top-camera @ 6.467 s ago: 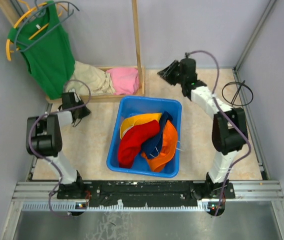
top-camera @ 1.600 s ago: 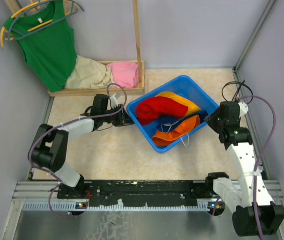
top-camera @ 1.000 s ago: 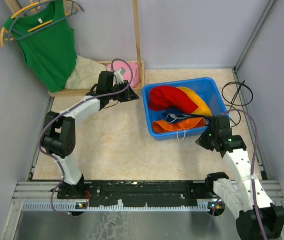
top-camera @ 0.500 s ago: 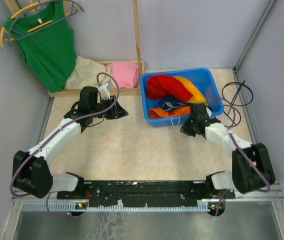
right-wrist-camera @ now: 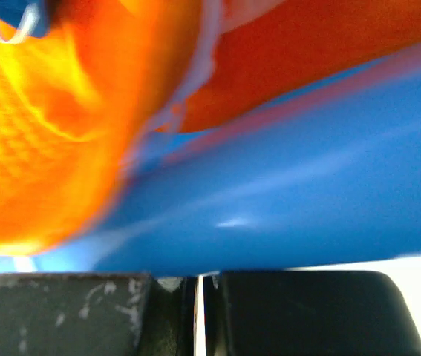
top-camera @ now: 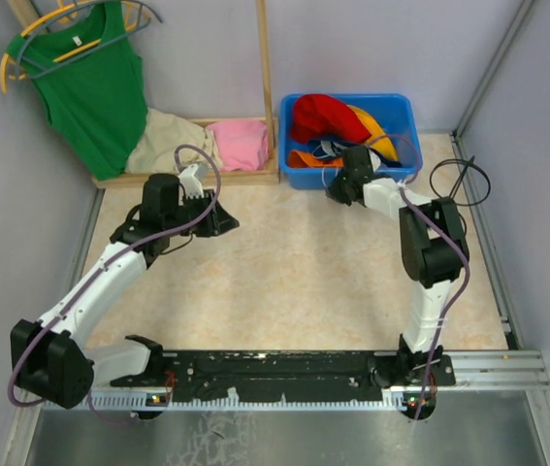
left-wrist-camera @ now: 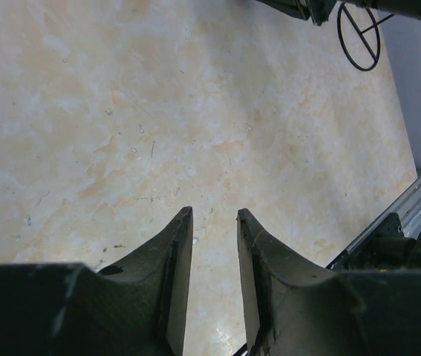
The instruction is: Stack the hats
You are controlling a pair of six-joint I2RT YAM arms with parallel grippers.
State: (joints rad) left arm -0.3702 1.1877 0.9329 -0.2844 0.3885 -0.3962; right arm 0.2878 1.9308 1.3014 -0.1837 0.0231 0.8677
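We see the hats [top-camera: 325, 116] piled in the blue bin [top-camera: 299, 179] at the upper middle of the top view: red uppermost, with yellow-orange, navy and bright orange around it. The right gripper [top-camera: 340, 183] sits just beside the bin's near wall, fingers pressed together and holding nothing. The left gripper [left-wrist-camera: 214, 215] hovers over bare tabletop [left-wrist-camera: 121, 111] left of centre — fingers parted a little, nothing between them.
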